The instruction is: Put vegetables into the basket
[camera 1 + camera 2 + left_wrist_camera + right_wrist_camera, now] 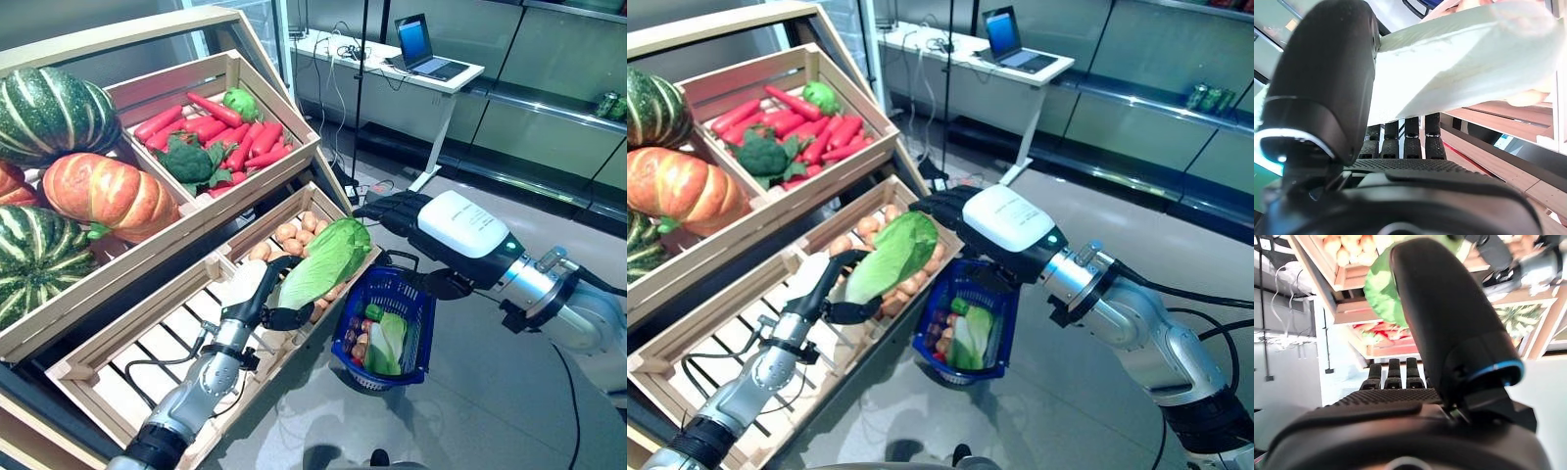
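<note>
cabbage (326, 258) in left hand (284, 315), basket (416, 338) below, potatoes (294, 235) behind

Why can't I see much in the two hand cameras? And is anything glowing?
Left wrist view: the left robot hand sits right at the lens and hides a lot, while the cabbage leaf it grips catches bright light. Right wrist view: the right robot hand blocks the middle, with a blue ring glowing on it. Left eye view: the laptop screen glows blue.
</note>
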